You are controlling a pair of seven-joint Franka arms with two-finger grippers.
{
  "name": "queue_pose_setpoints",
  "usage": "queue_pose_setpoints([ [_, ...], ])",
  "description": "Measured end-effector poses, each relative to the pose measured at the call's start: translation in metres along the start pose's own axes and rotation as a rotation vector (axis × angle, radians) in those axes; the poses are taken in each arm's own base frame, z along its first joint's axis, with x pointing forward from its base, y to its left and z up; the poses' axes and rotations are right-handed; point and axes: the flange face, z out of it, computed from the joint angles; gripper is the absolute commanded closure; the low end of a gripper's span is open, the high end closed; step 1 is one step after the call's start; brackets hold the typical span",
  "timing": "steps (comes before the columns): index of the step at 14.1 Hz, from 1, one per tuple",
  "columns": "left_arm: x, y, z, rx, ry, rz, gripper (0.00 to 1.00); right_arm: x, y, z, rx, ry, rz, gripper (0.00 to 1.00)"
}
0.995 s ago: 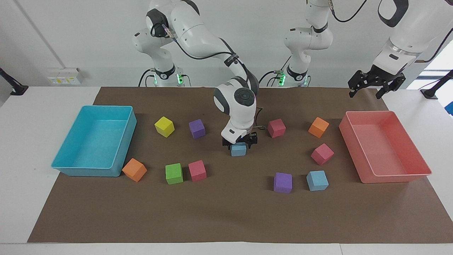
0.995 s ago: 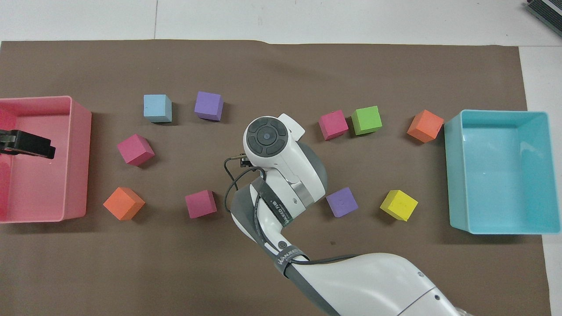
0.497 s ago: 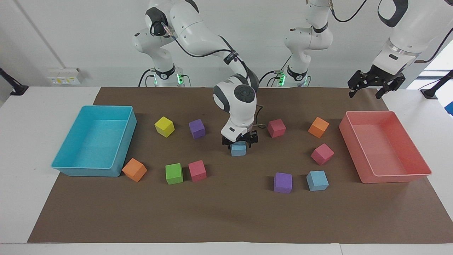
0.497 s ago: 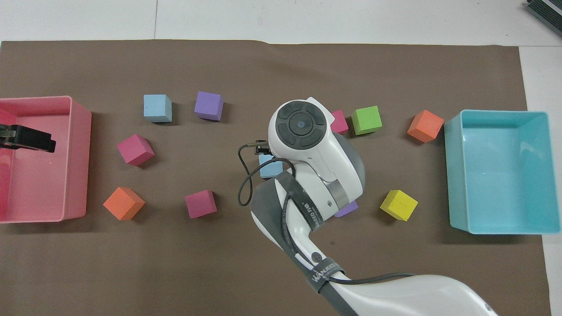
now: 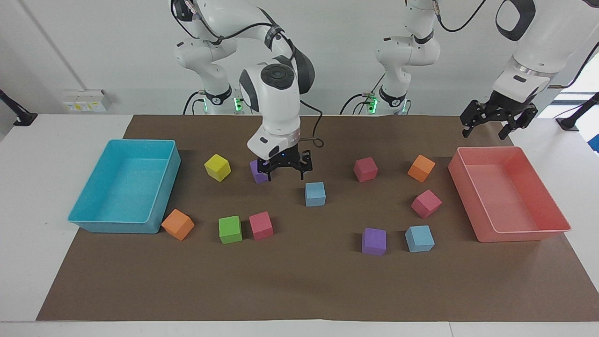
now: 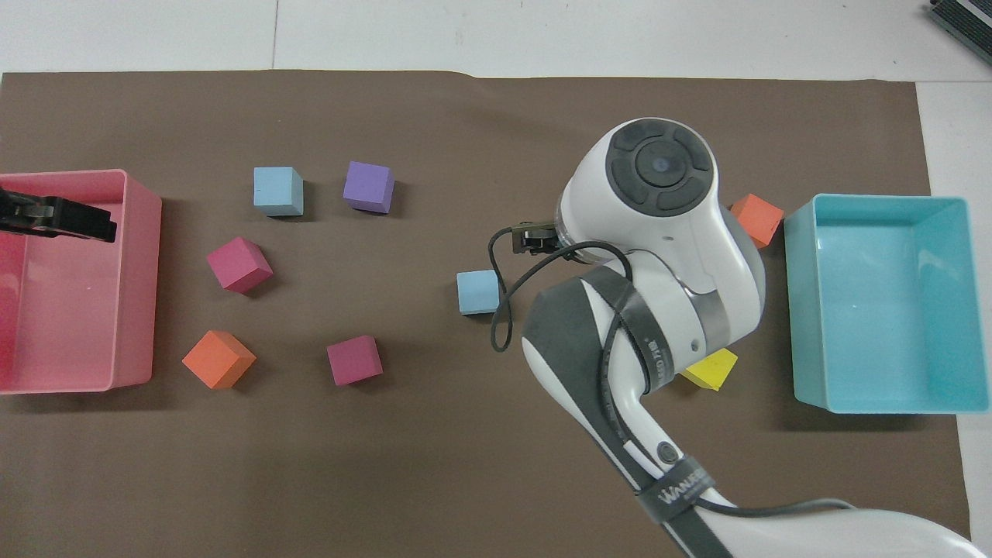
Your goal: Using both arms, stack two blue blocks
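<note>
One blue block point(image 5: 315, 194) sits free on the brown mat near its middle; it also shows in the overhead view point(image 6: 477, 292). The second blue block point(image 5: 419, 238) lies farther from the robots, toward the left arm's end, beside a purple cube point(image 5: 374, 241). My right gripper point(image 5: 284, 172) is open and empty, raised over the red cube beside the green one, apart from the first block. In the overhead view its wrist point(image 6: 659, 167) hides most of the fingers. My left gripper point(image 5: 496, 120) waits open above the pink tray's point(image 5: 519, 234) rim.
A turquoise tray point(image 5: 117, 227) stands at the right arm's end. Yellow point(image 5: 217, 167), green point(image 5: 230, 229), red point(image 5: 260, 225) and orange point(image 5: 178, 224) cubes lie near it. Red point(image 5: 365, 169), orange point(image 5: 421, 168) and magenta point(image 5: 426, 203) cubes lie toward the pink tray.
My right gripper has let go of the blue block, risen and swung toward the right arm's end. The block stays on the mat. The left gripper barely moved.
</note>
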Motion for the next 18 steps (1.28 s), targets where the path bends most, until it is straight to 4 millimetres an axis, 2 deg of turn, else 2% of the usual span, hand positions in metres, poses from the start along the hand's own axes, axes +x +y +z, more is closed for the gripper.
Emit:
queue_pose_setpoints([
  [3, 0.023, 0.020, 0.040, 0.003, 0.020, -0.027, 0.00, 0.009, 0.022, 0.012, 0.151, -0.013, 0.012, 0.00],
  [7, 0.047, 0.046, 0.099, 0.005, 0.032, -0.067, 0.00, 0.008, 0.028, 0.037, 0.308, -0.028, 0.091, 0.00],
  [10, 0.061, 0.055, 0.144, 0.008, 0.047, -0.088, 0.00, 0.006, 0.032, 0.064, 0.441, -0.073, 0.111, 0.00],
  [12, 0.068, 0.056, 0.168, 0.010, 0.056, -0.090, 0.00, 0.007, 0.041, 0.091, 0.519, -0.087, 0.115, 0.00],
  [14, 0.071, 0.057, 0.184, 0.011, 0.062, -0.090, 0.00, 0.007, 0.048, 0.115, 0.574, -0.090, 0.131, 0.15],
  [16, 0.073, 0.058, 0.195, 0.012, 0.068, -0.090, 0.00, 0.004, 0.049, 0.131, 0.624, -0.099, 0.144, 0.38],
  [17, 0.074, 0.059, 0.200, 0.013, 0.066, -0.094, 0.00, 0.003, 0.049, 0.138, 0.645, -0.104, 0.148, 0.52],
  [18, 0.075, 0.061, 0.206, 0.013, 0.066, -0.101, 0.00, 0.002, 0.050, 0.145, 0.658, -0.107, 0.156, 0.72],
])
